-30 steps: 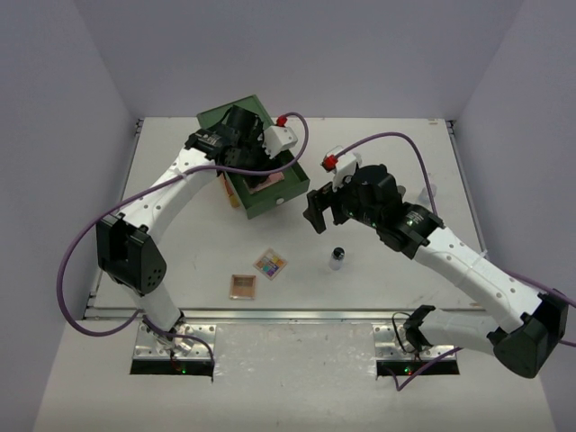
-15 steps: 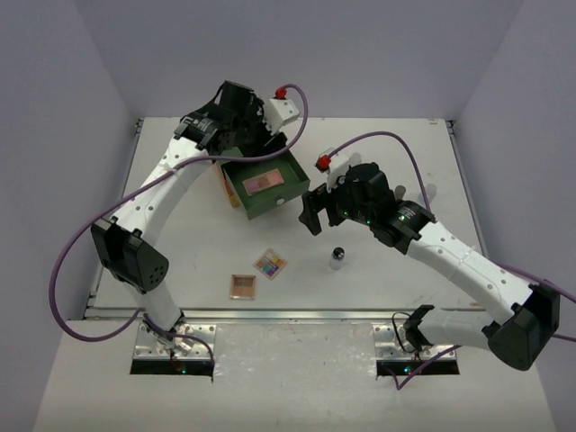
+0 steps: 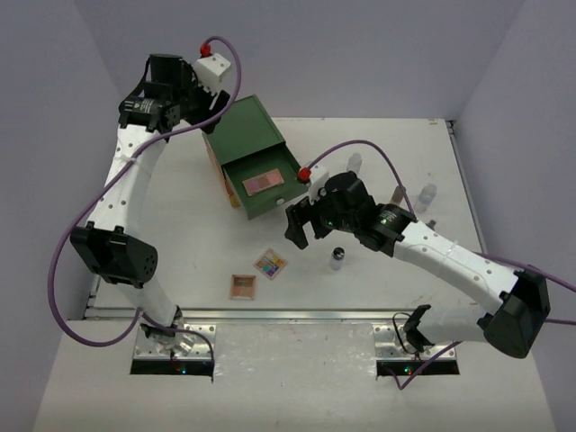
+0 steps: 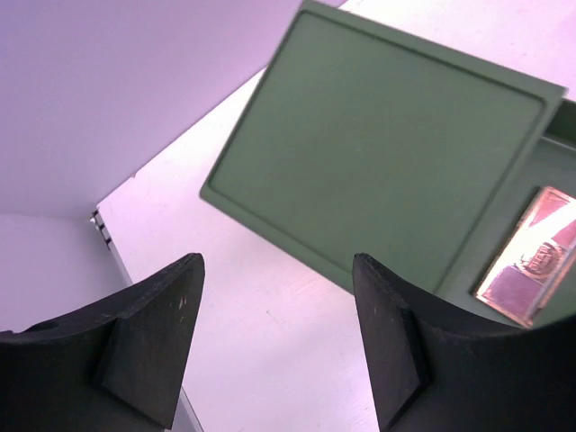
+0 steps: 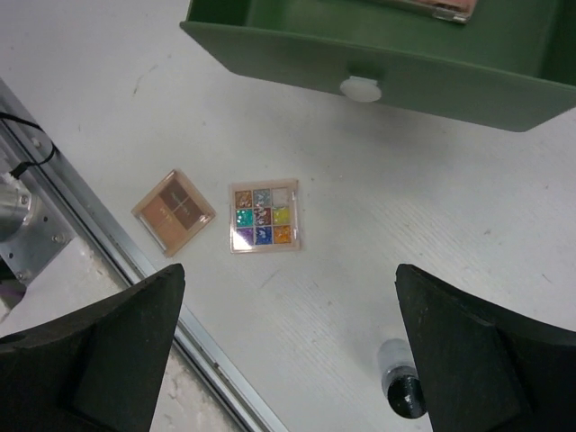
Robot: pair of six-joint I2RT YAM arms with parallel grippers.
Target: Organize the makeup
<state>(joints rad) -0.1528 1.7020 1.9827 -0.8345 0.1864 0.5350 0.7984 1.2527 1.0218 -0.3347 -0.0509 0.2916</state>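
A pink palette (image 3: 263, 184) lies in the open drawer of the green box (image 3: 243, 135); it also shows in the left wrist view (image 4: 531, 261). A multicolour palette (image 3: 270, 264) and a tan palette (image 3: 243, 286) lie on the table in front of the drawer. They also show in the right wrist view, multicolour (image 5: 264, 216) and tan (image 5: 173, 211). A black-capped jar (image 3: 337, 258) stands to their right, also in the right wrist view (image 5: 402, 389). My left gripper (image 3: 180, 101) is open and empty, raised at the left side of the box. My right gripper (image 3: 297, 225) is open and empty, above the table near the drawer front.
Small clear bottles (image 3: 354, 164) (image 3: 427, 193) stand at the right back of the table. The drawer front with its white knob (image 5: 360, 87) is just ahead of my right gripper. A metal rail (image 5: 135, 270) runs along the near table edge.
My left arm has lifted out of the drawer and swung up and back to the left. My right gripper has moved left and nearer, towards the palettes.
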